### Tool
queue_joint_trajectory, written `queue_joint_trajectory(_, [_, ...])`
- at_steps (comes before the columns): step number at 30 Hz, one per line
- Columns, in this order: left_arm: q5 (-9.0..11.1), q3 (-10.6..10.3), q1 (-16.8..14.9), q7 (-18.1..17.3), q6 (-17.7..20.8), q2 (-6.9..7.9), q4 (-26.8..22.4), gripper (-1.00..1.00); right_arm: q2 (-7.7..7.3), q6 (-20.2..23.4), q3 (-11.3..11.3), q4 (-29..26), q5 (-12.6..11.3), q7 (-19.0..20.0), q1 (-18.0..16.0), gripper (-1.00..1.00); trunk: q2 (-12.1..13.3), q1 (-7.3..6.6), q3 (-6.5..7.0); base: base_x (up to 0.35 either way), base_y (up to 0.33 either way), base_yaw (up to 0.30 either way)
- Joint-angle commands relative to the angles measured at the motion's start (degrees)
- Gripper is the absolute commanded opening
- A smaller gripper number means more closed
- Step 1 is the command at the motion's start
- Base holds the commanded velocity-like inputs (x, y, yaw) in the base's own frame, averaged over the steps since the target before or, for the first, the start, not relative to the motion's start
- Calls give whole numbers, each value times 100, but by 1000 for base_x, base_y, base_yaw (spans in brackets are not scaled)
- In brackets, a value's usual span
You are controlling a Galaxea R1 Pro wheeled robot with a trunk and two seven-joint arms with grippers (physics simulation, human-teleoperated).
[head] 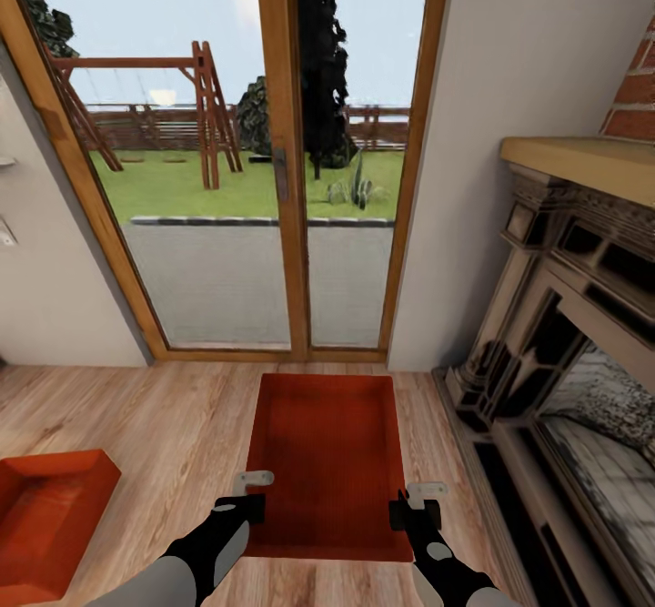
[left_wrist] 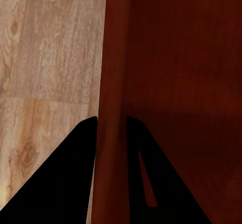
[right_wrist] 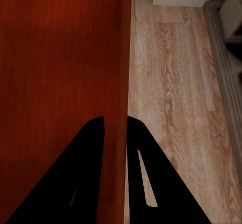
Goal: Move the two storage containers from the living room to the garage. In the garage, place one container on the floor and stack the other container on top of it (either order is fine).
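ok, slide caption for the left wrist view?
Left gripper fingers straddle the storage container wall above the wood floor.

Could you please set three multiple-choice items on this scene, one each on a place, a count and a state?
1. Where does the second storage container lie relative to the container between the arms?
A. On the robot's left, on the wood floor
B. Stacked on top of it
C. On the fireplace mantel

2. How many red-orange containers show in the head view?
A. One
B. Two
C. Three

3. How does the left pincer meet the container's wall?
A. It hovers well clear of it
B. One finger on each side of the wall
C. It rests flat inside on the bottom

Answers: 1 A, it sits at the head view's lower left on the wood floor. 2 B, one is ahead and one is at the left edge. 3 B, the left wrist view shows the wall running between the dark fingers.
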Motion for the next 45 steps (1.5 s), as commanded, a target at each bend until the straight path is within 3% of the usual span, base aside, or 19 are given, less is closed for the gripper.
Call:
queue_joint_trajectory(1, [7, -1, 1, 110, 42, 40, -1, -100, 2, -24, -181, -14, 74, -16, -8, -100, -4, 1, 3, 0, 0, 0])
queue_joint_trajectory(34, [7, -1, 3, 111, 42, 40, -4, -100, 2, -24, -181, -14, 74, -16, -8, -100, -4, 1, 305, 0, 0, 0])
queue_joint_trajectory(45, [7, -1, 2, 110, 42, 40, -6, -100, 2, -19, -181, -14, 74, -16, -8, -100, -4, 1, 323, 0, 0, 0])
